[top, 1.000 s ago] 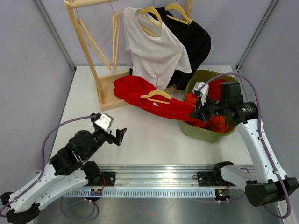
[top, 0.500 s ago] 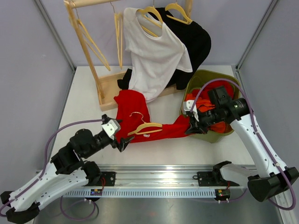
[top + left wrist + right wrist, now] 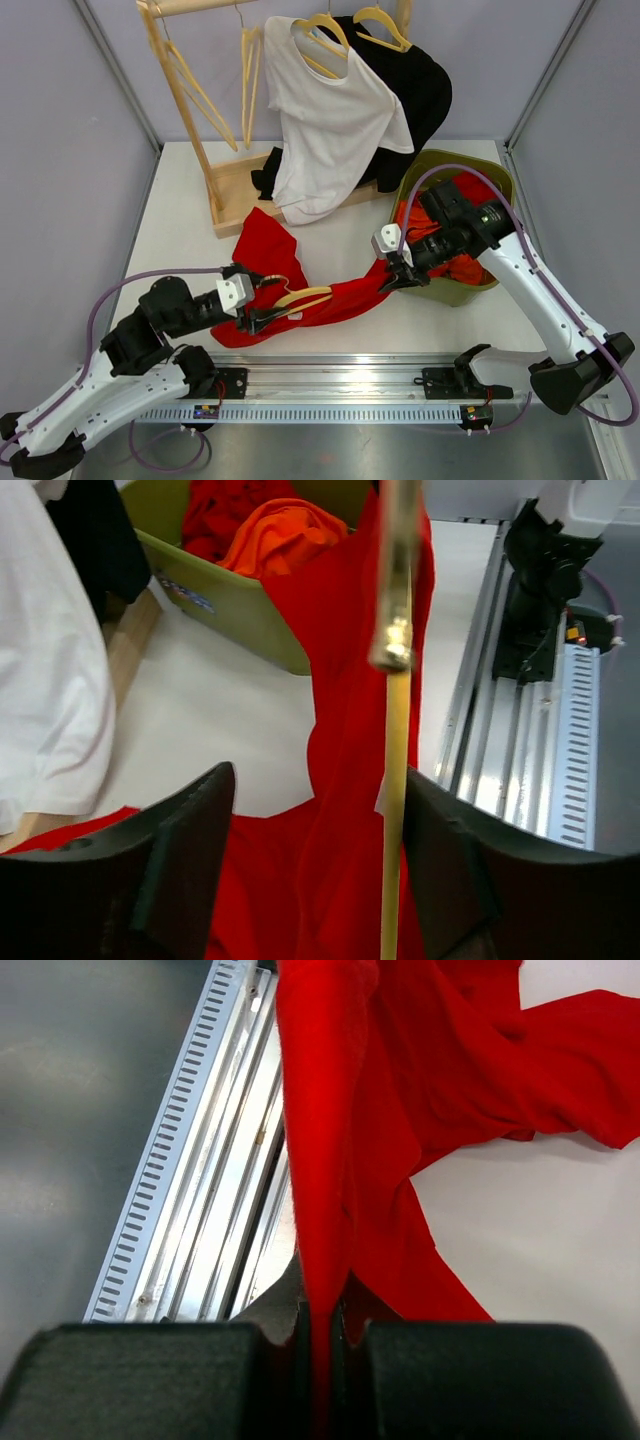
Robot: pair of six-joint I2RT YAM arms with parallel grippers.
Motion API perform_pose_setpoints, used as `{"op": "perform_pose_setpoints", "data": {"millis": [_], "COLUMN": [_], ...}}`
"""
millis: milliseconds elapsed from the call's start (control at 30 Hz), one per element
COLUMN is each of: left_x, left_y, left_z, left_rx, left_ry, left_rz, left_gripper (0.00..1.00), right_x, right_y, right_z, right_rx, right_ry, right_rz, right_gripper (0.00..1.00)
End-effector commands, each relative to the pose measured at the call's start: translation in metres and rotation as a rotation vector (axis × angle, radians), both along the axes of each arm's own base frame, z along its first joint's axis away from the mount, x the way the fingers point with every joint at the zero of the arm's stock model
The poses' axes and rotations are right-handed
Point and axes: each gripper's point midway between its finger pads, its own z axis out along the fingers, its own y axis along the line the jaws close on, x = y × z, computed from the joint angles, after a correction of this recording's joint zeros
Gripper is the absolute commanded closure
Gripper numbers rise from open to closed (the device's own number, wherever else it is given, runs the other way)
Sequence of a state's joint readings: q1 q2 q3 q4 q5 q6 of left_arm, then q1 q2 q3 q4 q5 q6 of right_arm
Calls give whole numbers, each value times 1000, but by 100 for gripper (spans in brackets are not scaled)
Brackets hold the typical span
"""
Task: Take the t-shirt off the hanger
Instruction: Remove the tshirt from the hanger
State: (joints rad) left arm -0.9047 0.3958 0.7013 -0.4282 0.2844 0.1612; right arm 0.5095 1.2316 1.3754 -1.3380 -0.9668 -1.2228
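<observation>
From above, the red t-shirt (image 3: 345,295) lies stretched over the table (image 3: 180,220) between my arms. The wooden hanger (image 3: 300,297) rests on it and, as far as I can tell, is not yet free — my left gripper (image 3: 256,312) is at the hanger end, my right gripper (image 3: 392,276) at the end beside the green bin (image 3: 470,292). My left wrist view shows my jaws apart with the hanger's bar between them, unclamped. My right wrist view shows my jaws pinched together on a fold of the shirt — so I judge the actual separating is only partly done.
</observation>
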Motion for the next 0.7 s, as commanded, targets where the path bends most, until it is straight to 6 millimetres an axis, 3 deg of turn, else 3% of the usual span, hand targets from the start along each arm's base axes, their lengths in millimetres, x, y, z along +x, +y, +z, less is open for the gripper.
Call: {"op": "perform_pose_setpoints", "data": {"millis": [0,100,200,433,467,533,567,600,667], "left_x": [-14,-19,-24,-24,-22,-12,-8,1,9], "left_y": [-6,-9,-12,-11,-9,0,4,16,27], "left_z": [21,19,14,15,17,24,28,36,44], "left_rx": [-40,-34,-21,-30,-37,-70,-88,-120,-162], "left_ry": [-12,1,25,24,19,-7,-12,-37,-54], "left_rz": [-88,-121,-150,-148,-130,-45,-7,74,157], "left_gripper": [43,55,58,100,100,100,100,100,100], "right_x": [-21,-19,-18,-10,-4,4,18,26,50], "right_y": [8,10,12,18,19,22,26,28,33], "right_z": [18,19,21,27,27,30,29,31,38], "right_rx": [62,61,68,71,68,55,49,46,36], "right_ry": [49,51,57,65,57,79,46,38,23], "right_rz": [59,60,62,59,47,-9,-42,-78,-192], "right_gripper": [100,100,100,100,99,91,73,62,49]}}
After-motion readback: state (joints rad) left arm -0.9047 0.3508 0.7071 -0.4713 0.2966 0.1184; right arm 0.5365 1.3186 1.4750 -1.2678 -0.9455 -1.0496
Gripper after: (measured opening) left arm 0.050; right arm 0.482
